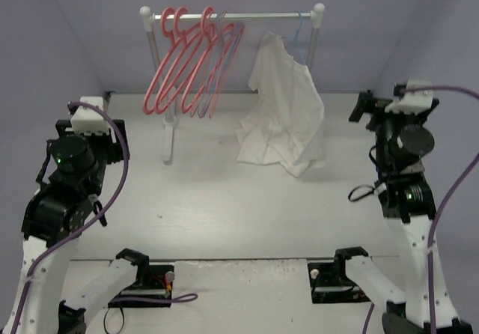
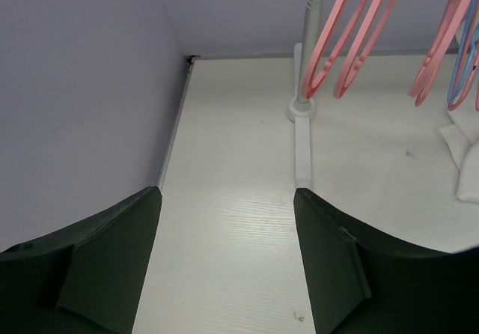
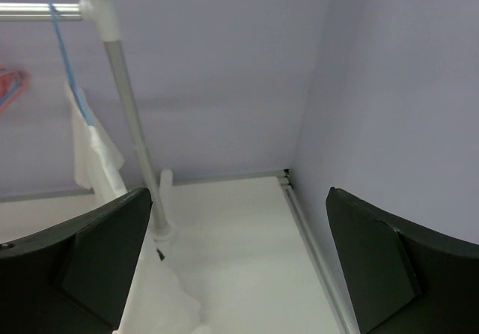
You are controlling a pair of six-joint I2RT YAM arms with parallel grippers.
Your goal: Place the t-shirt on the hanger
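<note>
At 1 o'clock on the counter [image 1: 224,199], in the overhead view, the t-shirt [image 1: 288,117] hangs from the hanger [image 1: 298,34], whose hook sits on the rack rail [image 1: 254,16] close to its right end knob. The pink hangers [image 1: 179,64] crowd the rail at 11 o'clock, well apart from it. The left claw [image 2: 226,199], out at 9 o'clock, has its jaws spread wide with nothing between them, and the right claw [image 3: 239,195], out at 3 o'clock, is spread wider and is just as empty, so neither has hold of the cloth. We judge the job close to done, but the drape looks uneven. The fabric bunches toward 1 side, and its lower part lies crumpled on the counter instead of hanging free. That is the first risk, because the weight lying on the counter could drag a shoulder down the thin arm until the shirt slips off. We cannot tell from these views whether both shoulders are seated. The second risk is the right claw, which faces the rack's right post. A careless sweep toward 12 o'clock could knock the post or snag the cloth, which might swing the hook off the rail. Any tidying tug should therefore be small and straight down.
</note>
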